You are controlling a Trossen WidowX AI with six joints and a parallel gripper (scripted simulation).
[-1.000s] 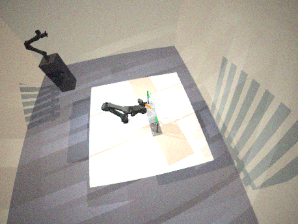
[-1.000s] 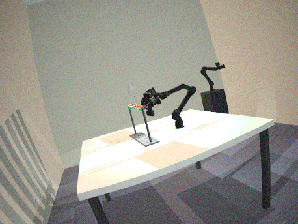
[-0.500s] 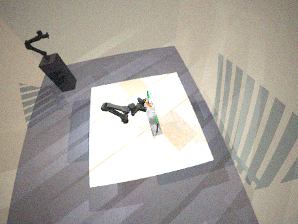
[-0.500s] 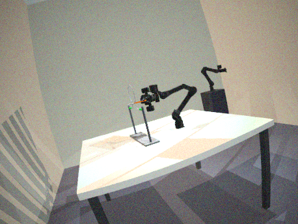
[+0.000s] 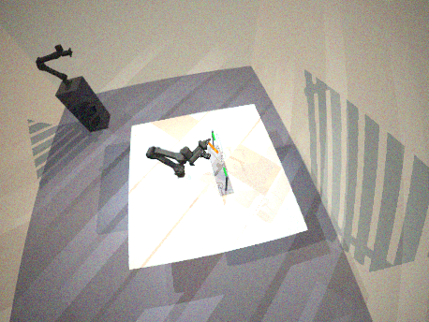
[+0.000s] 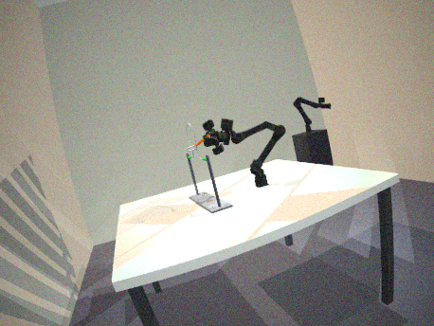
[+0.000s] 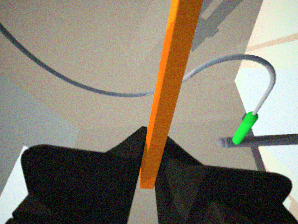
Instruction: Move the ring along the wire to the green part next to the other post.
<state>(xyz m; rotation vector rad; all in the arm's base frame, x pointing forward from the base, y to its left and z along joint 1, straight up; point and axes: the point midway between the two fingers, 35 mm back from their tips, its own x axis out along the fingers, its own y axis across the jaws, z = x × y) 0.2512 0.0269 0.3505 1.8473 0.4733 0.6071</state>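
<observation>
My gripper [image 5: 209,142] [image 6: 207,137] [image 7: 149,132] is shut on the orange handle [image 5: 214,148] [image 6: 200,142] [image 7: 171,75], above the stand. The pale ring [image 6: 191,149] at the handle's far end is small in the exterior view, close to the wire; whether the wire runs through it I cannot tell. In the wrist view the ring is out of frame, and the grey wire [image 7: 117,94] passes behind the handle. One green part [image 5: 214,136] [image 6: 189,157] is by the far post [image 6: 192,175]; the other green part [image 5: 225,171] [image 6: 205,159] is by the near post [image 5: 227,182] [image 6: 213,182].
The wire stand's grey base [image 5: 229,191] [image 6: 224,207] lies on the white table [image 5: 164,225] [image 6: 166,246]. The wire arches high above the posts in the exterior view. A green part [image 7: 245,128] and a post [image 7: 272,140] show right of my fingers. A second arm [image 5: 51,58] [image 6: 308,106] stands away from the table.
</observation>
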